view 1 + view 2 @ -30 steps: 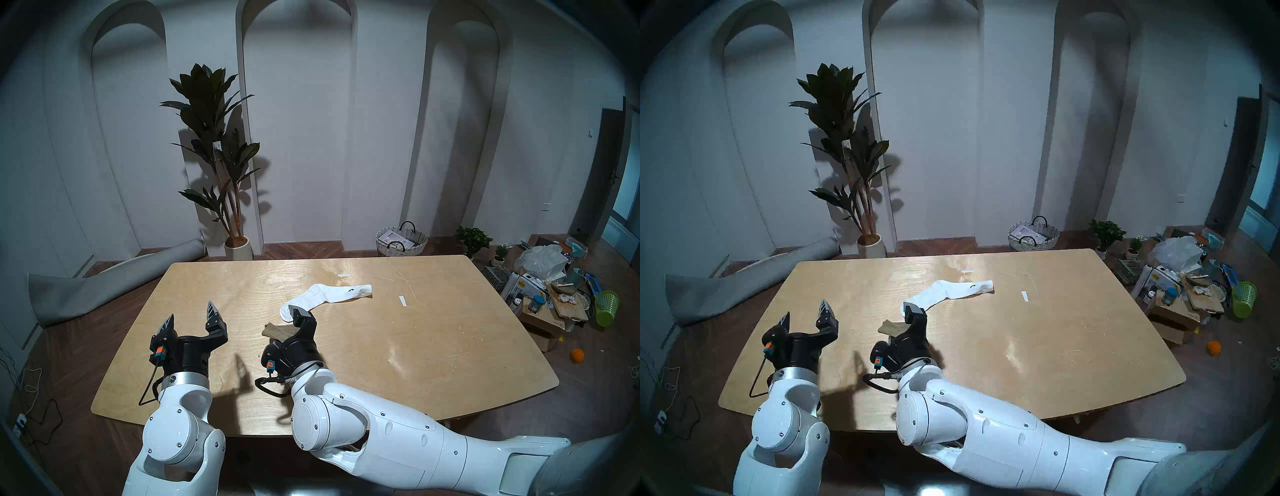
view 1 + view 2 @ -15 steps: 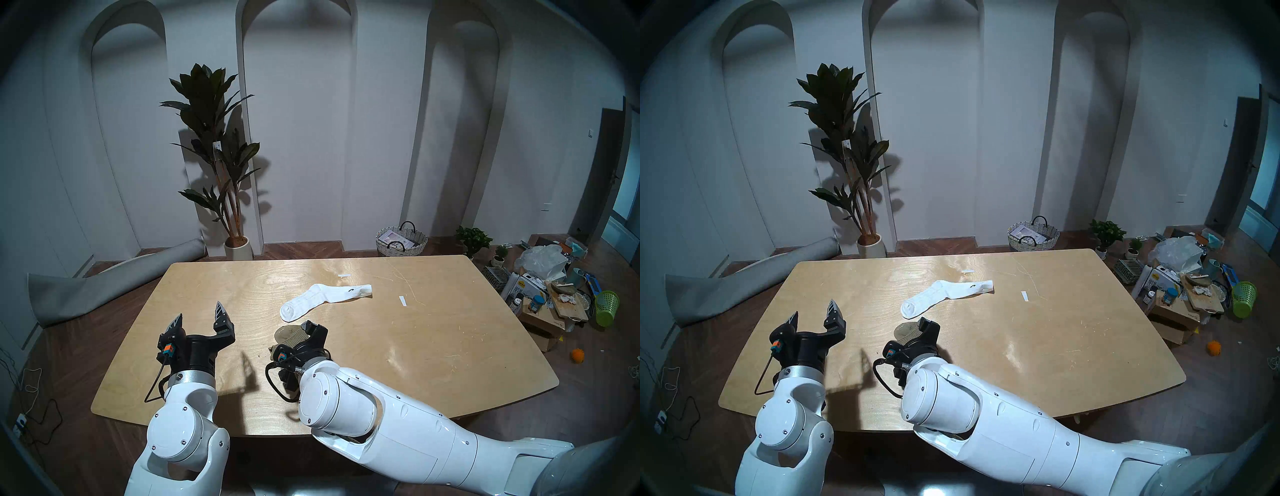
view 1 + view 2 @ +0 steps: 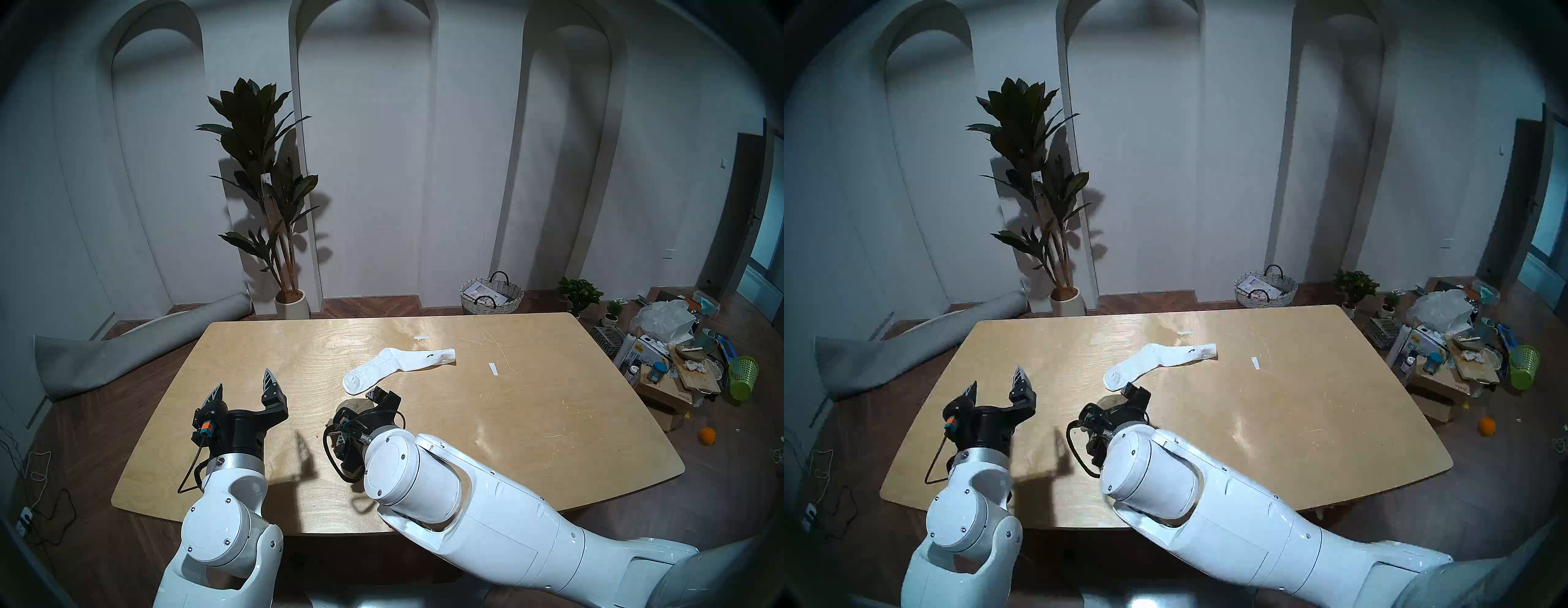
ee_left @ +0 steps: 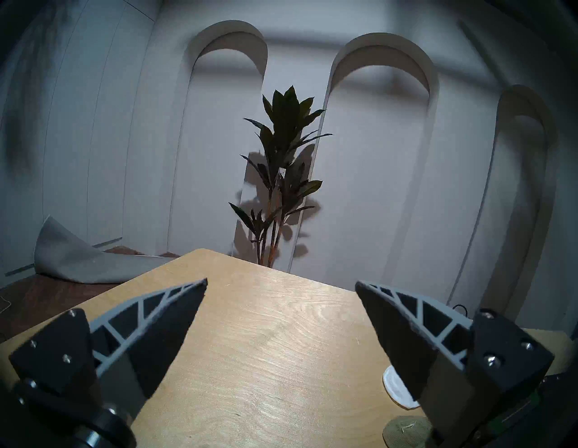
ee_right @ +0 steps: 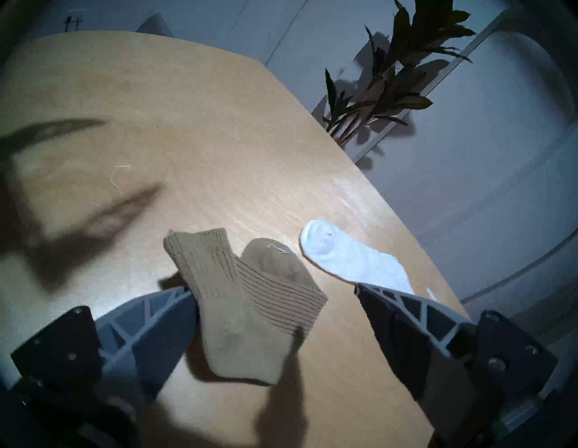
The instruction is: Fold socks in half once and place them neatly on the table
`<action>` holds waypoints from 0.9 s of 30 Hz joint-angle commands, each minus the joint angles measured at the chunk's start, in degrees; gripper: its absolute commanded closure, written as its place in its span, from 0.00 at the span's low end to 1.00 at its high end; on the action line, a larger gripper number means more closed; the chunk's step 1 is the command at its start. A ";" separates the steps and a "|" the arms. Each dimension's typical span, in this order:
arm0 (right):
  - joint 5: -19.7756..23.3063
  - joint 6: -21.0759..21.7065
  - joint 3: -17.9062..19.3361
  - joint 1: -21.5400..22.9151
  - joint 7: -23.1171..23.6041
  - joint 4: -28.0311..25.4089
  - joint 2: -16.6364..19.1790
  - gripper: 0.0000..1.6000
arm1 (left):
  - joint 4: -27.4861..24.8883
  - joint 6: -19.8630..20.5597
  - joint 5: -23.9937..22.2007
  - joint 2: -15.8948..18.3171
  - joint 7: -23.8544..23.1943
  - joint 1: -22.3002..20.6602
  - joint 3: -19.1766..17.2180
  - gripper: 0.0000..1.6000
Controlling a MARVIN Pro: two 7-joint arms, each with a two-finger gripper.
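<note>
Right gripper (image 5: 278, 292): fingers wide apart, astride folded olive sock (image 5: 250, 300).
Left gripper (image 4: 281, 286): wide, empty.
Table (image 3: 530, 424): right end bare.

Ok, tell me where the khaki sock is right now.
In the right wrist view the khaki sock lies folded on the table between the open right gripper fingers, just beside the white sock's toe.

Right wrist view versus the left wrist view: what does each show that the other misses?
Only the right wrist view shows the khaki sock whole, doubled over between the right gripper and its open jaws, with the white sock toe beside it. Only the left wrist view shows the left gripper open over bare wood, and more than a tip of the rolled grey mat. Both show the table, the plant, and at least a bit of both socks.
</note>
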 commanded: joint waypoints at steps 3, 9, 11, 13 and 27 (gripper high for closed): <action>7.27 -1.33 7.93 -2.09 -0.88 2.47 -7.24 0.00 | -1.49 -0.31 0.41 -0.02 0.46 0.35 -0.04 0.00; 9.79 -2.93 11.72 -2.60 -2.64 3.92 -9.92 0.00 | -1.51 -0.25 0.49 0.24 0.62 0.42 0.10 0.00; 8.80 -4.27 11.42 -2.13 -3.79 4.14 -9.84 0.00 | -1.53 -0.17 0.50 0.34 0.67 0.43 0.13 0.00; 8.86 -6.02 11.48 -1.84 -3.75 4.36 -9.68 0.00 | -1.45 -0.03 0.48 0.42 0.69 0.34 0.24 0.00; 16.88 -4.17 11.59 -2.78 3.19 5.32 -12.05 0.00 | -1.80 0.47 0.93 0.35 2.10 0.41 0.51 0.00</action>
